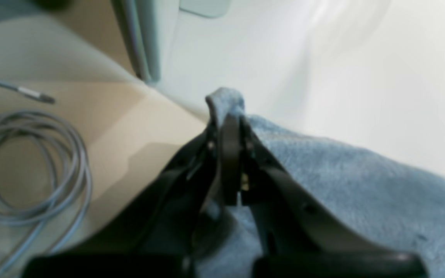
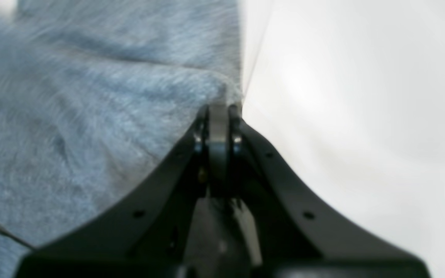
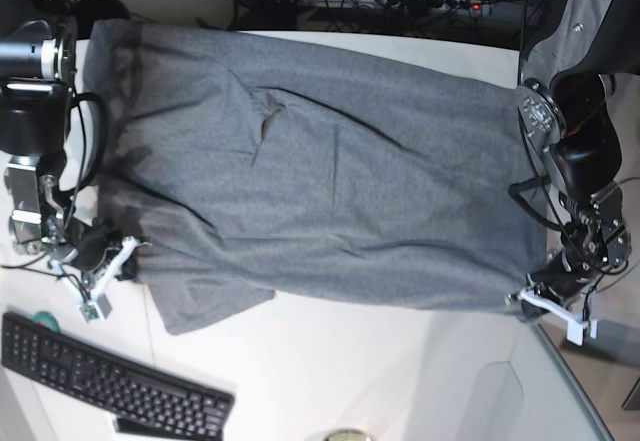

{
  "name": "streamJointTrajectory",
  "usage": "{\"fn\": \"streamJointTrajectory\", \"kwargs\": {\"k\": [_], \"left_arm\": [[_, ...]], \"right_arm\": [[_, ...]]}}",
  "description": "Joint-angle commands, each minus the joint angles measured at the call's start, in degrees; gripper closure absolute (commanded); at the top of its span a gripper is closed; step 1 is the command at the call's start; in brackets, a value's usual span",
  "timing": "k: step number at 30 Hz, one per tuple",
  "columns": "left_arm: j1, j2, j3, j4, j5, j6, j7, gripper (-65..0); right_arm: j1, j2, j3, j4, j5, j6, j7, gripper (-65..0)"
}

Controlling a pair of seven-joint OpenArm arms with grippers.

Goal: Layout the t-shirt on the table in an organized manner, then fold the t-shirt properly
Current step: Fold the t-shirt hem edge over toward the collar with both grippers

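The grey t-shirt [image 3: 320,181] lies stretched wide across the white table [image 3: 400,361], held at two points along its near edge. My left gripper [image 3: 522,304] is at the right of the base view, shut on a corner of the t-shirt [image 1: 361,185]; in the left wrist view, cloth pokes out above the closed left gripper [image 1: 228,116]. At the left of the base view my right gripper [image 3: 135,251] is also shut on cloth. The right wrist view shows the right gripper [image 2: 220,110] pinching the t-shirt [image 2: 91,116] at its edge, with bare table [image 2: 361,116] beside it. A sleeve flap hangs toward the front left.
A black keyboard [image 3: 110,381] lies at the front left of the table. The table's curved edge [image 3: 570,371] runs along the front right, and a coiled grey cable [image 1: 33,166] lies on the floor beyond it. Cables and a power strip [image 3: 430,1] sit behind the table.
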Motion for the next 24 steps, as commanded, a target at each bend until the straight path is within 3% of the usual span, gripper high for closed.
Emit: {"fn": "streamJointTrajectory", "kwargs": {"k": [1, 11, 14, 20, 24], "left_arm": [[-0.6, -0.8, 0.0, 1.0, -0.7, -0.5, -1.0, 0.0], [7.0, -1.3, 0.0, 1.0, -0.8, -0.7, -1.0, 0.0], [7.2, -1.3, 0.0, 1.0, -0.8, -2.8, -0.9, 0.0], [5.9, -1.2, 0.0, 2.3, -0.8, -2.9, -0.8, 0.0], [5.7, -0.8, 0.0, 9.6, -0.8, -2.9, 5.2, 0.0]], "right_arm": [[1.3, 0.9, 0.3, 1.2, 0.1, 0.7, 1.2, 0.0], [-3.2, 1.4, 0.2, 7.0, -1.4, 1.0, 1.3, 0.0], [-3.3, 1.4, 0.2, 8.5, -1.4, 1.0, 1.3, 0.0], [-0.3, 1.3, 0.1, 8.5, -1.4, 1.1, 1.3, 0.0], [2.8, 1.3, 0.1, 7.8, -1.5, 1.1, 1.4, 0.0]]}}
